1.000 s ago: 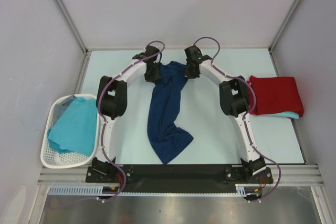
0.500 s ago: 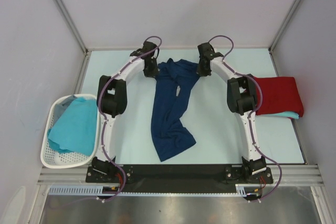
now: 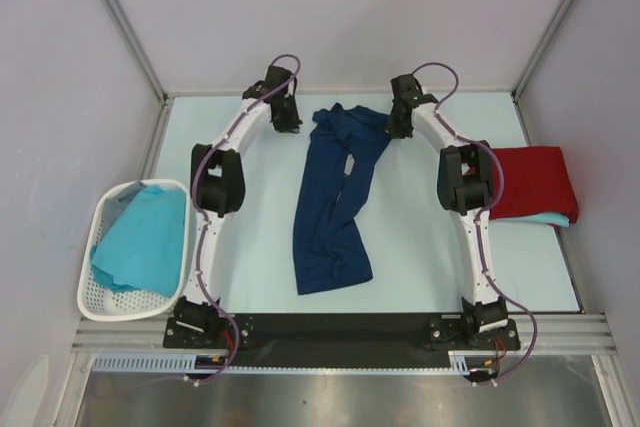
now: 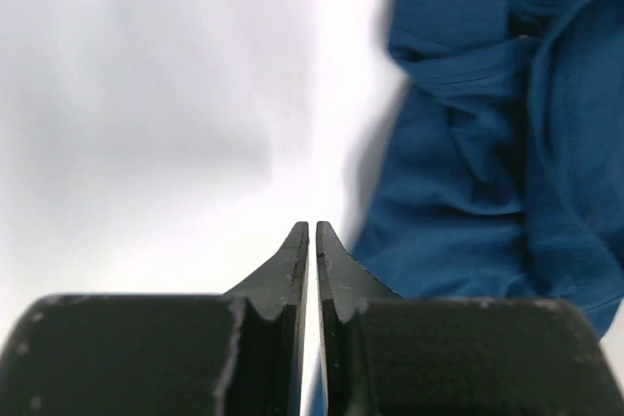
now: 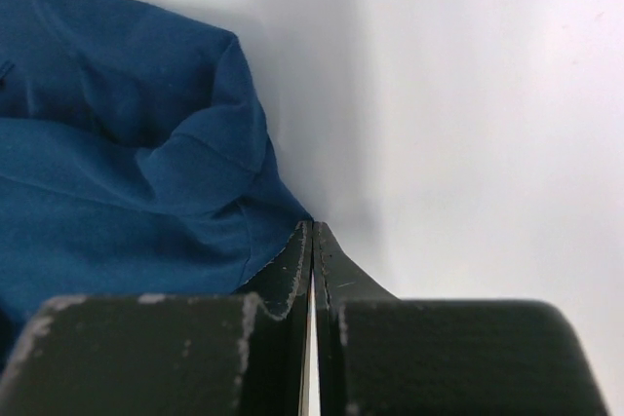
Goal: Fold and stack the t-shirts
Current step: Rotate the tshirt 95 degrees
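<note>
Your right arm has swung outward, leaving the navy t-shirt (image 3: 330,212) lying lengthwise on the table (image 3: 250,247), still bunched. Your left gripper (image 4: 312,231) has just cracked apart, empty, with cloth beside it; your right gripper (image 5: 311,229) stays pressed together at the shirt's far corner. Spread it flat before you fold.

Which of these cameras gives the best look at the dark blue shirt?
The top external view: the navy t-shirt lies in full there, stretched lengthwise on the table. Each wrist view catches only a rumpled part of its far end.
</note>
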`<state>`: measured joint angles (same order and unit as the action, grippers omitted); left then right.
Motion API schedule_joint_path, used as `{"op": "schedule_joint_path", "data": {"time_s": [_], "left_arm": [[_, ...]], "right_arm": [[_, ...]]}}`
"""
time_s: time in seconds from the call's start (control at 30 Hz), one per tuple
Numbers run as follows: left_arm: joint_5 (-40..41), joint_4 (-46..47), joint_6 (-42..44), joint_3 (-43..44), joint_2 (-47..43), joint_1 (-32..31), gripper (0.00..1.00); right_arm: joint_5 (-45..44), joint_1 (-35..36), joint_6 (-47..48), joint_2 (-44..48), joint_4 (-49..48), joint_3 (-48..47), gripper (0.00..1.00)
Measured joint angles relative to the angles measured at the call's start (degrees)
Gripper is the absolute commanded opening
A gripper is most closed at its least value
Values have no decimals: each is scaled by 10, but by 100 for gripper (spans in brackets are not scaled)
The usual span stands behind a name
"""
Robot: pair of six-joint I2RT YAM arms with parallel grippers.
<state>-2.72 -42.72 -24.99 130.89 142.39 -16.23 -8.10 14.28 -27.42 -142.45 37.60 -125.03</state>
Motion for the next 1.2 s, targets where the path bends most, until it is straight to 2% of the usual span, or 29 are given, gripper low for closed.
{"op": "schedule_joint_path", "data": {"time_s": [0.03, 0.1, 0.13, 0.2, 0.23, 0.33, 0.37, 0.43, 0.47, 0.57, 0.63, 0.67, 0.77, 0.8, 0.93, 1.03, 1.2], "left_arm": [[-3, 0, 0, 1, 2, 3, 20], [-7, -1, 0, 1, 5, 7, 26], [-8, -2, 0, 1, 8, 8, 26], [-8, -11, 0, 1, 10, 10, 28], [-8, -17, 0, 1, 10, 10, 29], [-3, -15, 0, -29, -11, 7, 34], [0, -16, 0, -56, -31, 4, 40], [10, -16, -1, -115, -84, -6, 43], [12, -19, -2, -141, -113, -12, 49], [33, 12, -6, -268, -256, -46, 57], [47, 45, -7, -361, -355, -72, 56], [53, 58, -9, -408, -404, -85, 50], [57, 95, -19, -555, -542, -124, 43], [57, 98, -21, -582, -563, -130, 43], [81, 122, -29, -698, -606, -145, 48], [92, 119, -35, -765, -630, -158, 46], [105, 116, -36, -807, -696, -175, 45]], "right_arm": [[2, -3, 0, -3, 0, -1, 2], [9, -10, 0, -5, -1, -2, 17], [10, -12, -1, -5, 0, -2, 32], [10, -12, 1, -5, -2, -1, 51], [3, -12, 0, -1, -2, 1, 67], [-31, 1, 5, 38, -3, 54, 85], [-42, 9, 6, 55, 0, 72, 85], [-68, 39, 10, 112, 5, 130, 85], [-75, 54, 9, 138, 7, 150, 85], [-86, 117, -8, 254, 6, 241, 80], [-97, 155, -16, 324, -2, 294, 71], [-105, 169, -19, 353, -5, 319, 69], [-125, 209, -40, 445, -9, 420, 60], [-127, 215, -48, 466, -6, 451, 57], [-142, 228, -92, 504, 2, 573, 57], [-146, 259, -127, 522, 16, 660, 57], [-146, 324, -172, 551, 20, 712, 57]]}}
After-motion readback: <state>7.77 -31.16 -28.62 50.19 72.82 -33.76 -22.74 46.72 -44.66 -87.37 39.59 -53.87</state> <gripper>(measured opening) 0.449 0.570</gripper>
